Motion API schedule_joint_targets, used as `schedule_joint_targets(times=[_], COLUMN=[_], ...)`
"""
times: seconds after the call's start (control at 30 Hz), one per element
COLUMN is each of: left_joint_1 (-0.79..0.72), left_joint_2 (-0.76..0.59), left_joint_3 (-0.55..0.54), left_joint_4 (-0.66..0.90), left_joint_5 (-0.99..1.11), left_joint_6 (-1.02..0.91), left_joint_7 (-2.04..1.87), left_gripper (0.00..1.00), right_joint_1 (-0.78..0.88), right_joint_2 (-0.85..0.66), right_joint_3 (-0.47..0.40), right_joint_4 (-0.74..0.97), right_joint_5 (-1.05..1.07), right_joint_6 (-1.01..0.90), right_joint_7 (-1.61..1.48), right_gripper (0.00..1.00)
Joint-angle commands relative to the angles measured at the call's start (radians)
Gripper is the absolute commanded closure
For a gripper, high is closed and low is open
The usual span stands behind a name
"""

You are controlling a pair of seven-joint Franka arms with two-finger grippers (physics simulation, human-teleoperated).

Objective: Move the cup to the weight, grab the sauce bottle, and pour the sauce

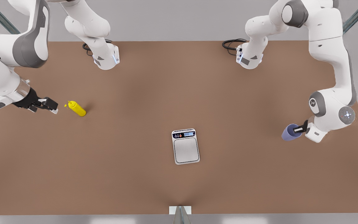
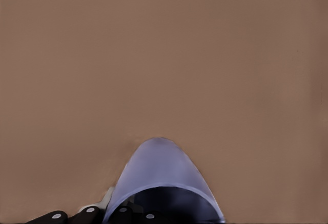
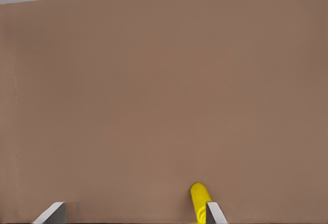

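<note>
Left hand [image 1: 297,129] grips cup [image 1: 290,133] | right hand [image 1: 53,106] open beside bottle [image 1: 77,108] | keep cup level onto scale [image 1: 185,146]

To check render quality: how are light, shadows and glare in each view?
Front view: soft even light, faint shadow beside the sauce bottle near the open right tool; no glare on the weight. Left wrist view: cup at the left tool, inside dark. Right wrist view: flat light.
</note>
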Motion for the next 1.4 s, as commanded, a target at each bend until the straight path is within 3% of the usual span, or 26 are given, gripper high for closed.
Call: schedule_joint_targets(times=[0.0,0.1,0.13,0.2,0.3,0.33,0.4,0.5,0.63,0.73,0.83,0.9,0.93,1.2,1.23,1.27,1.37], left_joint_1=[-0.002,-0.002,-0.017,-0.144,-0.275,-0.307,-0.385,-0.522,-0.586,-0.597,-0.6,-0.6,-0.6,-0.6,-0.598,-0.598,-0.598], left_joint_2=[0.004,0.065,0.083,0.134,0.197,0.224,0.266,0.361,0.438,0.461,0.474,0.482,0.482,0.494,0.494,0.496,0.496], left_joint_3=[-0.023,-0.175,-0.226,-0.226,-0.227,-0.227,-0.229,-0.226,-0.226,-0.224,-0.224,-0.224,-0.224,-0.224,-0.223,-0.22,-0.218], left_joint_4=[0.013,0.14,0.174,0.263,0.329,0.364,0.402,0.528,0.597,0.596,0.596,0.596,0.596,0.596,0.596,0.596,0.596], left_joint_5=[-0.089,-0.079,-0.063,0.021,0.012,0.01,0.007,-0.022,-0.025,-0.025,-0.025,-0.025,-0.024,-0.025,-0.025,-0.025,-0.023], left_joint_6=[-0.013,-0.116,-0.122,-0.126,-0.133,-0.132,-0.112,-0.11,-0.057,-0.018,0.011,0.017,0.019,0.06,0.06,0.068,0.069], left_joint_7=[-0.047,-0.199,-0.289,-0.466,-0.635,-0.694,-0.799,-0.966,-1.066,-1.081,-1.086,-1.087,-1.087,-1.089,-1.086,-1.081,-1.076], left_gripper=[0.79,0.79,0.79,0.79,0.79,0.79,0.79,0.79,0.79,0.79,0.79,0.79,0.79,0.79,0.76,0.58,0.5], right_joint_1=[-0.011,-0.03,-0.042,-0.002,0.109,0.11,0.099,0.078,0.061,0.03,-0.007,-0.092,-0.143,-0.253,-0.25,-0.252,-0.252], right_joint_2=[0.001,0.047,0.082,0.179,0.286,0.329,0.435,0.435,0.435,0.433,0.436,0.559,0.619,0.786,0.792,0.792,0.791], right_joint_3=[-0.015,-0.141,-0.247,-0.509,-0.749,-0.773,-0.795,-0.796,-0.798,-0.847,-0.848,-0.816,-0.758,-0.69,-0.681,-0.666,-0.664], right_joint_4=[-0.001,0.001,-0.007,-0.099,-0.355,-0.425,-0.45,-0.459,-0.447,-0.41,-0.412,-0.413,-0.407,-0.312,-0.314,-0.312,-0.317], right_joint_5=[0.004,0.316,0.478,0.777,1.04,1.078,1.114,1.103,1.101,1.084,0.942,0.923,0.922,0.928,0.928,0.929,0.917], right_joint_6=[0.0,-0.078,-0.144,-0.233,-0.345,-0.385,-0.456,-0.456,-0.456,-0.534,-0.574,-0.597,-0.6,-0.586,-0.585,-0.585,-0.589], right_joint_7=[0.002,0.304,0.337,0.342,0.293,0.229,0.129,0.098,0.083,0.092,-0.032,-0.12,-0.11,-0.08,-0.055,0.0,0.061], right_gripper=[0.0,0.0,0.0,0.0,0.0,0.0,0.0,0.0,0.0,0.0,0.0,0.0,0.0,0.0,0.0,0.0,0.0])
